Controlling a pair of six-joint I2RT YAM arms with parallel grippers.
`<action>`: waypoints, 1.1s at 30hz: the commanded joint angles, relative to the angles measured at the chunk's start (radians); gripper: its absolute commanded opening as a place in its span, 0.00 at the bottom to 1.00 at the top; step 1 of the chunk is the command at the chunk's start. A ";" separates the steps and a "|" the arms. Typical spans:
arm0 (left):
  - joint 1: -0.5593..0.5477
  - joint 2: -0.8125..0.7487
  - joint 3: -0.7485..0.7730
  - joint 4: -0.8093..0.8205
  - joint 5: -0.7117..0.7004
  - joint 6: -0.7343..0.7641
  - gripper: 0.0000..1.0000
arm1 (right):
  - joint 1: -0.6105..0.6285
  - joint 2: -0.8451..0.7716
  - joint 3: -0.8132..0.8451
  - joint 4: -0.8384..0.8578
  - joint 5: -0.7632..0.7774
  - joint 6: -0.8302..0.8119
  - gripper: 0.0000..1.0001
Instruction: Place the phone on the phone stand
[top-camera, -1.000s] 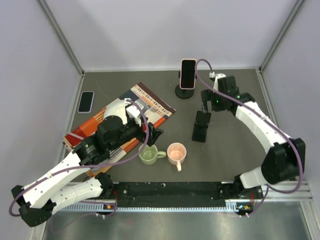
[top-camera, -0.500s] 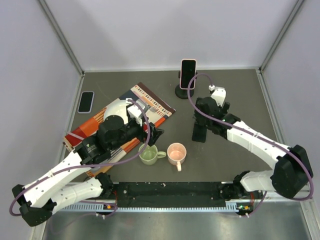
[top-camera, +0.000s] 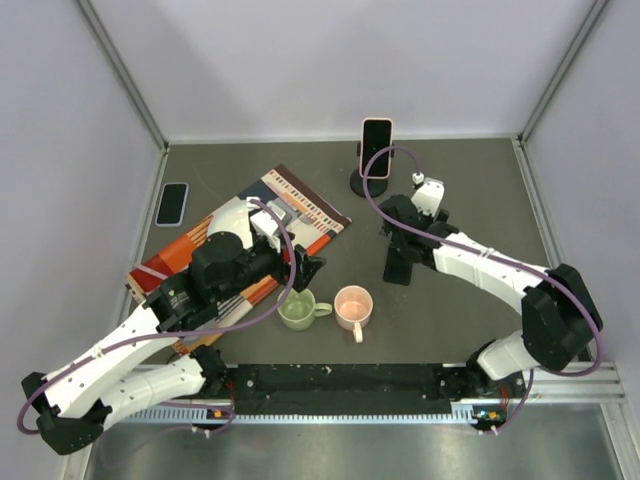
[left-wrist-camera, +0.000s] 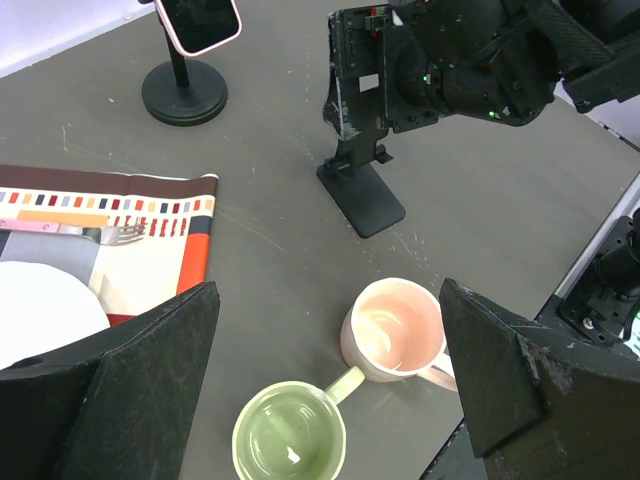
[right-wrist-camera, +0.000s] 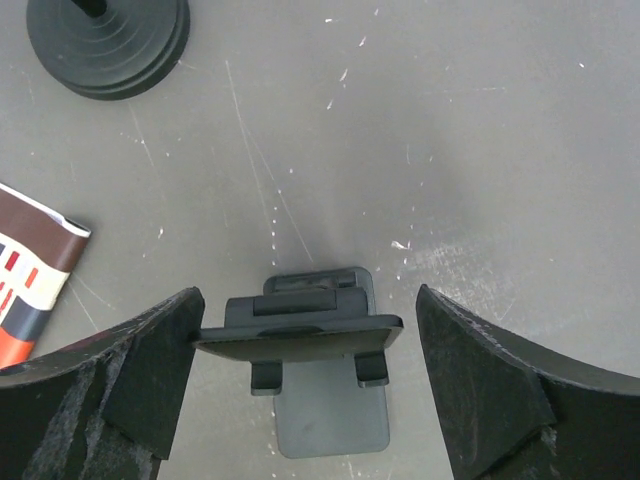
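A phone with a whitish edge (top-camera: 171, 203) lies flat at the table's far left. A second, pink-cased phone (top-camera: 376, 147) stands upright on a round-based stand (top-camera: 368, 185); it also shows in the left wrist view (left-wrist-camera: 198, 22). A black folding phone stand (top-camera: 401, 268) stands mid-table with nothing on it. My right gripper (top-camera: 400, 233) is open just above it. In the right wrist view the stand's plate (right-wrist-camera: 300, 336) lies between the fingers of the right gripper (right-wrist-camera: 308, 300), its left edge at the left finger. My left gripper (top-camera: 305, 272) is open and empty over the mugs.
A green mug (left-wrist-camera: 290, 438) and a pink mug (left-wrist-camera: 392, 325) stand below my left gripper (left-wrist-camera: 328, 290). A striped placemat (top-camera: 300, 205) with a white plate (left-wrist-camera: 40, 325) lies left of centre. The round stand's base (right-wrist-camera: 108, 30) is beyond the black stand.
My right gripper has moved from beside the round-based stand toward me and down over the black folding stand. The left arm has barely moved.
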 joint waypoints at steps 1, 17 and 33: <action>-0.002 -0.016 0.010 0.038 -0.018 0.003 0.96 | 0.021 0.030 0.074 0.020 0.045 -0.018 0.83; -0.002 -0.024 0.008 0.034 -0.019 0.000 0.96 | 0.034 0.011 0.033 0.101 0.029 -0.249 0.04; 0.062 0.053 0.115 -0.038 0.021 -0.035 0.99 | -0.054 -0.081 -0.088 0.221 -0.170 -0.378 0.00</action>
